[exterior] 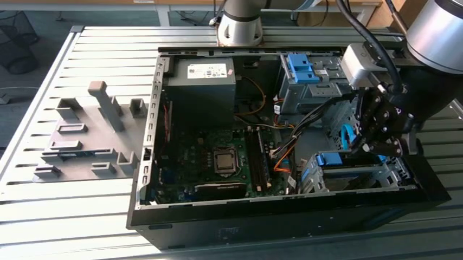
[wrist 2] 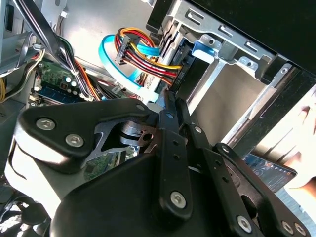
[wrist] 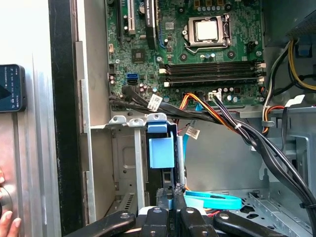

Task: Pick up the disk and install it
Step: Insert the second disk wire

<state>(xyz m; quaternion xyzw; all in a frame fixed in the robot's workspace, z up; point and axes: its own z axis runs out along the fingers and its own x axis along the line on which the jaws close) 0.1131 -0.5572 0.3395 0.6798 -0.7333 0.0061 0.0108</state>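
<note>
The disk stands on edge in the metal drive cage at the case's near corner, on the exterior view's right. Its bright blue rail end pokes out of the cage, and a blue tab marks it in the second wrist view. My gripper reaches down into the case right behind that blue end. The two black fingers are nearly shut, most likely on something thin, with their tips at the disk's end beside the wire connector. Whether the tips touch the disk I cannot tell.
A light blue flat cable and bundled black, yellow and red wires run close to the fingers. The motherboard and grey power-supply box fill the case. A person's hand and a phone are just outside the case wall.
</note>
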